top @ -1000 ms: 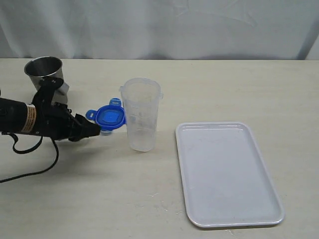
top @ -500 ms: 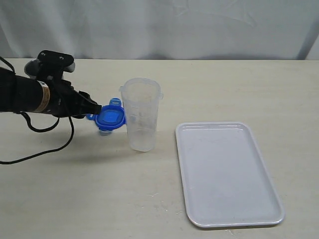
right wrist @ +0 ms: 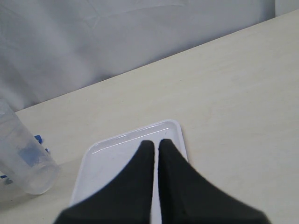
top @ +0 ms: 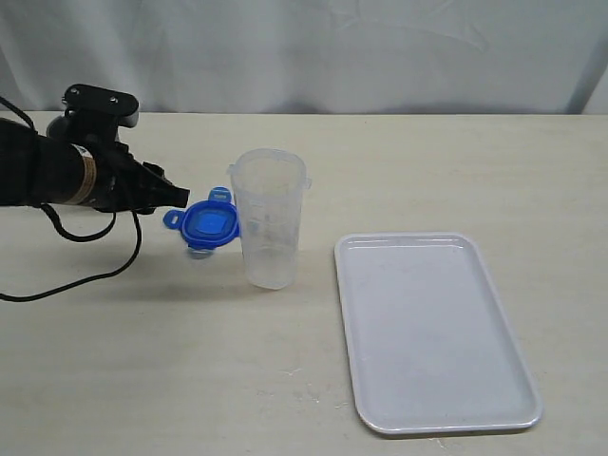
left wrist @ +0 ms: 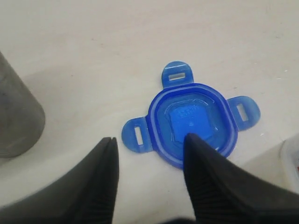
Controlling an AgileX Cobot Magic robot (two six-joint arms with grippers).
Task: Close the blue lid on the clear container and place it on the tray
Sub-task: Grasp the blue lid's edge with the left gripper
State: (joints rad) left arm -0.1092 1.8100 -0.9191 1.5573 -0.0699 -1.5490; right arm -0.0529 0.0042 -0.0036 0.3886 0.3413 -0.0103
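We find the jaws of the left gripper (left wrist: 149, 139) standing apart with nothing between them, while those of the right gripper (right wrist: 155, 142) are pressed together on nothing. The blue lid (left wrist: 187, 114) lies flat on the table (top: 427, 161), free of any grip, with three of its snap flaps showing, spread outward. In the left wrist view one black finger (left wrist: 210, 177) overlaps the lid's near edge, though we cannot tell whether it touches. In the exterior view the lid (top: 211, 225) sits just beside the clear container (top: 269, 218), on its left and slightly behind it, so that the container's wall covers part of the lid. The container stands upright and open-topped on the table, near the middle of the scene. The left gripper (top: 180, 197) hangs just to the left of the lid and a little above it, its arm reaching in from the left edge with a black cable (top: 85, 275) looping over the table below. To the right of the container, apart from it, lies the tray (top: 432, 239), flat and bare. The right wrist view looks down on one end of the tray (right wrist: 117, 149), with the container (right wrist: 23, 158) off to one side. A grey steel cup (left wrist: 16, 116) stands near the left gripper. A white cloth (top: 332, 47) hangs behind the table.
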